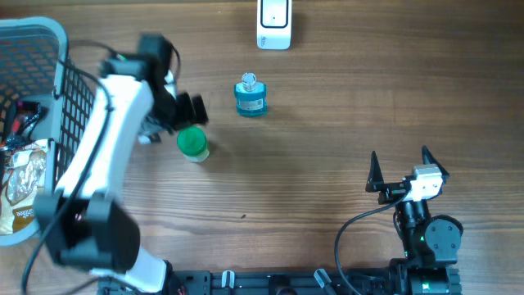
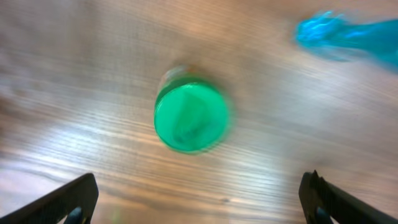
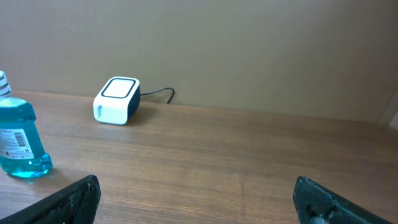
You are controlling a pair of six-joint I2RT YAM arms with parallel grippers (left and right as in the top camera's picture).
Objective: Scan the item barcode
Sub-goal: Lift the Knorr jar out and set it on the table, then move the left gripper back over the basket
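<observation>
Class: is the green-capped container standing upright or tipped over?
Upright: the green-capped container shows its round cap face-on from above in both downward views.

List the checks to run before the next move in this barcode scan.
1. The left gripper is open: ok.
2. The green-lidded jar is upright and not gripped: ok.
3. The jar's barcode is facing out: cannot tell, since only the lid shows and the left wrist view is blurred.
4. The scanner is unobstructed: ok.
5. The blue bottle stands apart from the jar: ok.
6. The right gripper is open and empty: ok.
</observation>
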